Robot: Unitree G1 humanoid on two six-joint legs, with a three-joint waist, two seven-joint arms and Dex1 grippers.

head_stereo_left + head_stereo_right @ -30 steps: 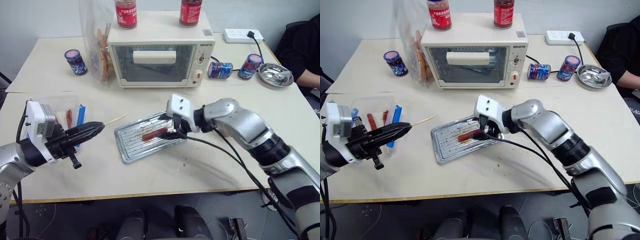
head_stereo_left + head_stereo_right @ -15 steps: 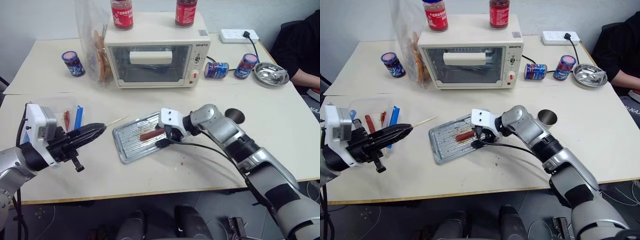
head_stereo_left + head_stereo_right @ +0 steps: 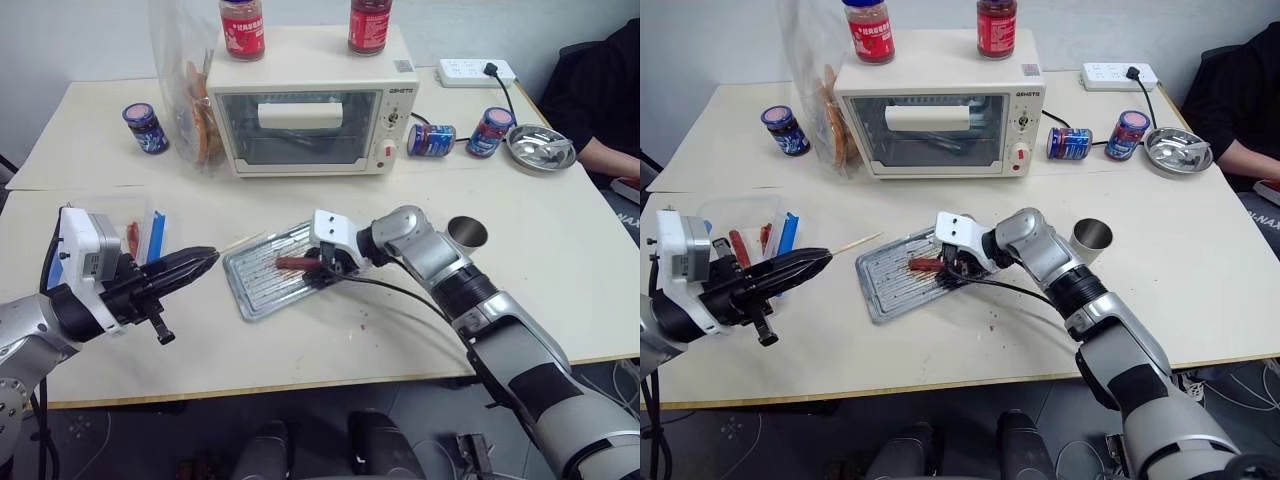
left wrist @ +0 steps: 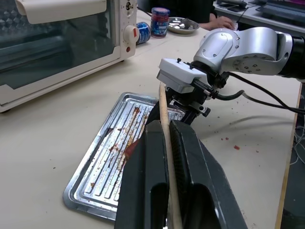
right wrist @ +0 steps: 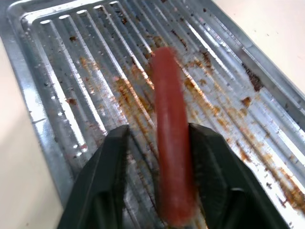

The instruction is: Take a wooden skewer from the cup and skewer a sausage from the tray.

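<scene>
Your left gripper is shut tight on the thin, pale wooden skewer, out to the left of the flat silver metal tray. The skewer's tip points toward the tray.

Your right gripper is down in the tray. Its two black fingers are part way open, one on each side of the short reddish-brown sausage. They are closing but not yet squeezing it. The sausage sits on the tray's ribbed floor, which has brown crumbs on it.

The small shiny steel cup stands just past your right arm, on the right. Behind the tray sits a white toaster oven with two red jars on top. A clear plastic box with blue clips lies near your left gripper. A round steel bowl and small tins sit far back on the right, by a person's dark sleeve.
</scene>
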